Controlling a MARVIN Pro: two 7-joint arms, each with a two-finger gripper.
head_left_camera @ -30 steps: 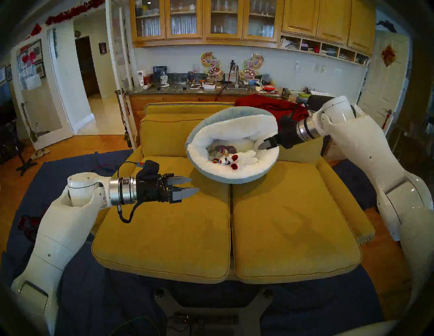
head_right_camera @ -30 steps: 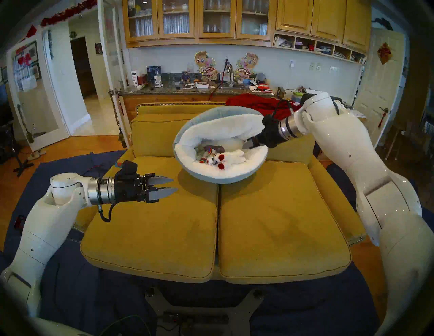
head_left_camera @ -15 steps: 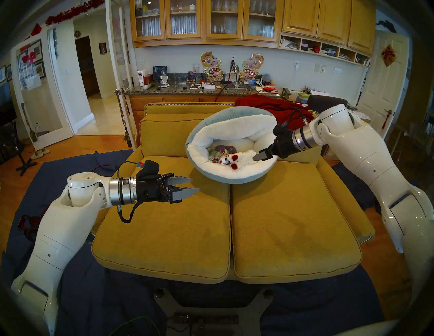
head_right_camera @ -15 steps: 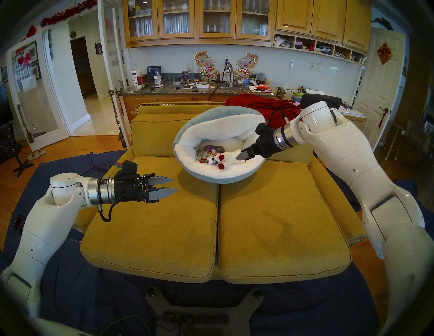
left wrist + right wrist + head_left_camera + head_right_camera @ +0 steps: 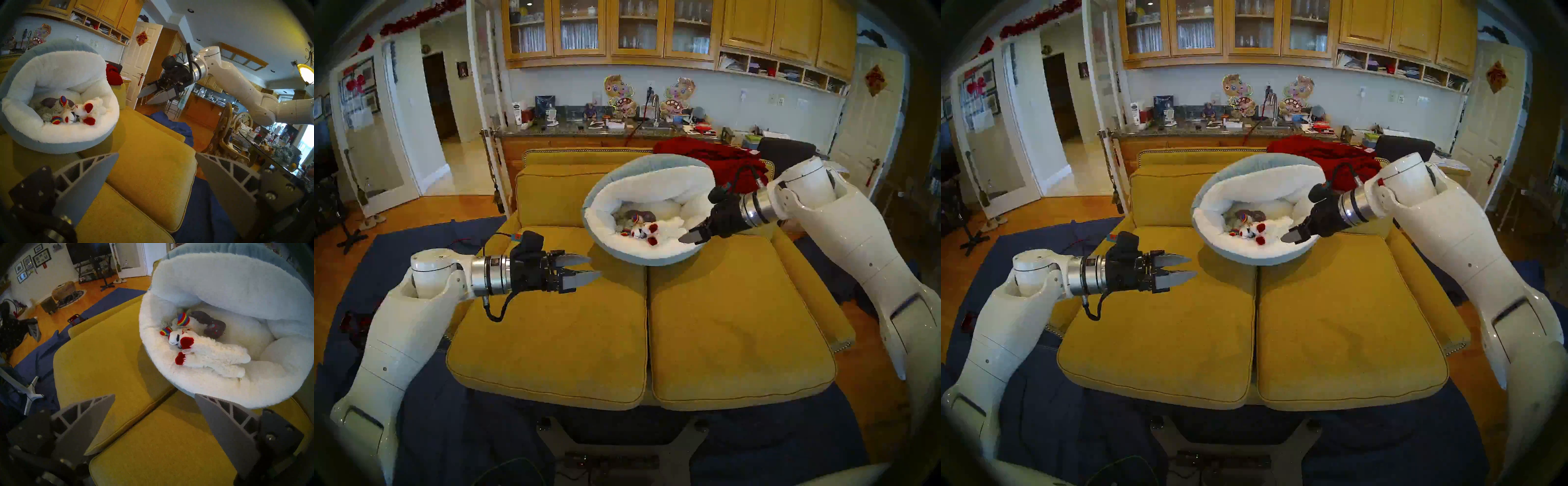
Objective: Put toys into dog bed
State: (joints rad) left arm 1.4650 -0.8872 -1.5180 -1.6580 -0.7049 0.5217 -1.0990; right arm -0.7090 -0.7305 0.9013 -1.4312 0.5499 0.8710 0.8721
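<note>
On the sofa: a mustard-yellow sofa [image 5: 551, 325] with two seat cushions sits on a dark blue rug [image 5: 449, 441], hardwood floor all around.
Room: kitchen counter [image 5: 585, 130] right behind the sofa, cluttered with stuff, wooden glass-front cabinets [image 5: 605, 30] above it, white doors on both sides.
Blanket: one dark-red blanket [image 5: 704, 152] draped over the sofa back, just behind the bed.
Dog bed: one round dog bed [image 5: 639, 256], pale blue outside and fluffy white inside, propped at the back of the seat where the two cushions meet, tilted toward the robot.
Toys: all bunched in the hollow of the bed. I can count a white lamb with red feet [image 5: 212, 353] lying stretched out, a white llama with rainbow trim [image 5: 182, 320] touching it, a purple-grey plush [image 5: 209, 322] behind those, plus a grey-beige plush [image 5: 49, 112] underneath. That's four I can make out, can't tell if there's more buried.
Left gripper: left gripper [image 5: 590, 268] hangs level over the left cushion, jaws spread wide, holding nothing, well apart from the bed.
Right gripper: right gripper [image 5: 687, 237] angles down by the bed's right rim, jaws wide too, empty, not touching the lamb.
</note>
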